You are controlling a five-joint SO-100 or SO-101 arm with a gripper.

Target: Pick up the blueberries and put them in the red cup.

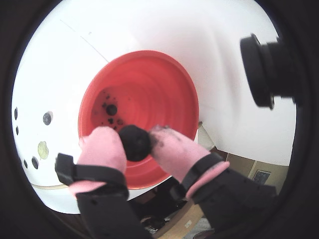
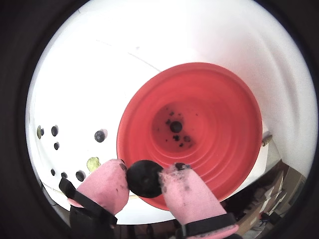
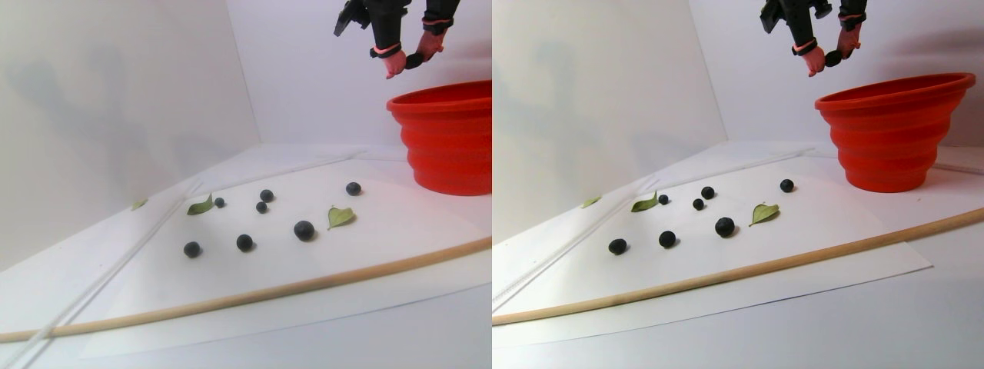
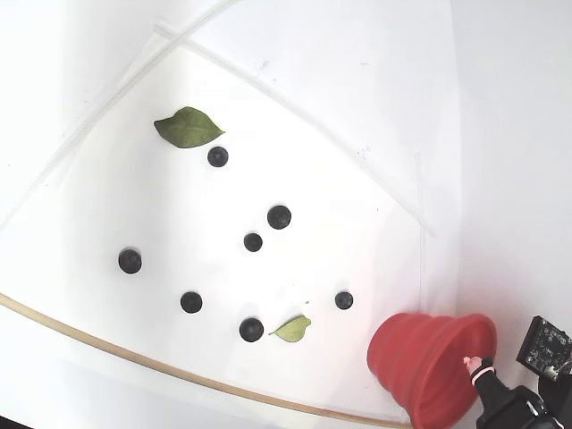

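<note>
**Berry held over cup mouth**

Jaws [image 1: 135, 141] clenched on one blueberry [image 1: 134, 142], the pink fingertips [image 1: 102, 149] pressing it from both sides with only the berry's width between them. In both wrist views the held berry hangs above the near rim of the red cup [image 2: 209, 109]; dark specks and at least one berry [image 2: 175, 126] lie on the cup floor. The stereo pair view shows the jaws [image 3: 413, 61] raised clear of the cup [image 3: 450, 138], not touching it, the arm reaching down from the top edge with fingertips pointing downward.

Loose blueberries [image 4: 279, 216] lie scattered on the white sheet [image 4: 179, 375] covering the bench, seven counted in the fixed view, well apart from the cup [image 4: 420, 357]. Two green leaves among them: one [image 4: 188, 128] near the far berries, one [image 4: 293, 329] just beside a near berry [image 4: 251, 330]. A thin wooden rod [image 3: 307, 280] runs along the sheet's front edge.
</note>
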